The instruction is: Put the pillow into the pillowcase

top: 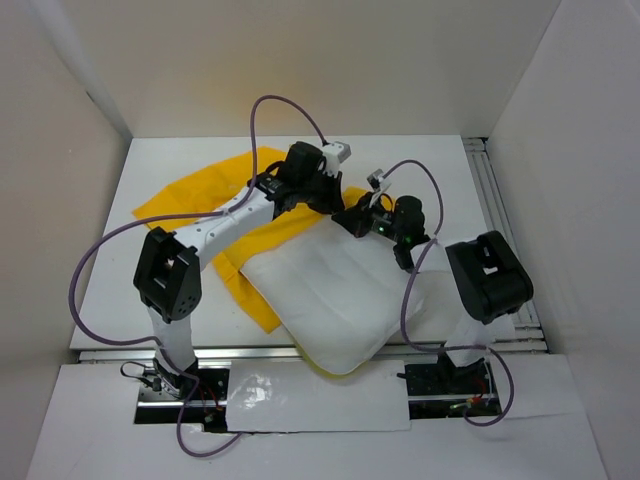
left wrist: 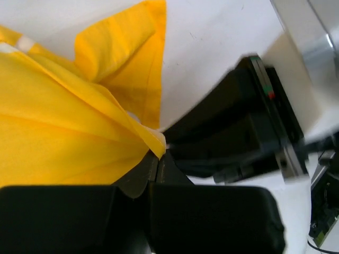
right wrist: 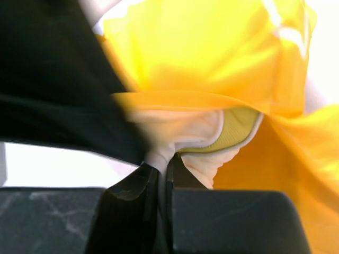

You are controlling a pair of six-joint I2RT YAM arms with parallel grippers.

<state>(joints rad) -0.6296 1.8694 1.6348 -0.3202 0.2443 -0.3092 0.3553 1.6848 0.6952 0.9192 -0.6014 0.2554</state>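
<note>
Fabric is pinched on both sides, as we see it. The left gripper [left wrist: 157, 161] has its two fingers pressed together on a thin yellow edge of the pillowcase [left wrist: 63, 137]. The cloth fans out from the tips in taut folds, and another flap of it lies on the white table [left wrist: 206, 63] further ahead of the fingertips. Just right of those tips we see the black body of the other arm, very near.

Over to the right gripper [right wrist: 163, 168]: its fingers are closed too, nipping a bunch of white cloth, a corner of the pillow [right wrist: 175, 135]. A pale yellowish piped edge curls just beyond the tips. Yellow pillowcase drapes above and ahead of this gripper, over that corner.

From overhead, we find both grippers close together at the pillow's far end, the left one just beyond and left of the right one. The pillow stretches back from them toward the arm bases, mostly uncovered, its near corner reaching over the table's front rail. The pillowcase spreads flat away from the left gripper, out to the left, with a strip showing beside the pillow's left edge.
</note>
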